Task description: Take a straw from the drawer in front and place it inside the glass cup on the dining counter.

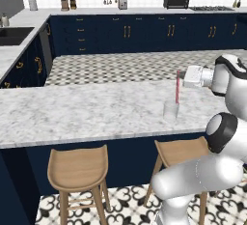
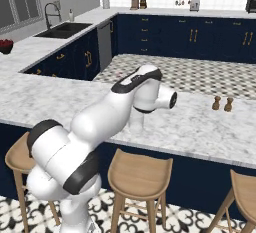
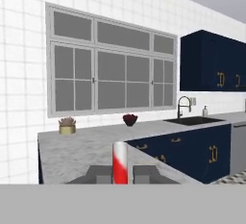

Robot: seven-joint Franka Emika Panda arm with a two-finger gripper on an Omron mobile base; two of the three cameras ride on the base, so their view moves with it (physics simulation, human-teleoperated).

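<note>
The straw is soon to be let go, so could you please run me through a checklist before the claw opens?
1. Straw held in the claw: ok, it stands between the fingertips in the hand view.
2. Straw upright: ok, near vertical in the left base view.
3. Straw's lower end inside the glass cup: not yet, it appears to end at about the rim.
4. Lower end resting on the cup's bottom: not yet.
5. Cup standing upright on the dining counter: ok.
6. Space beside the cup for the claw to back away: ok, bare marble around it.
</note>
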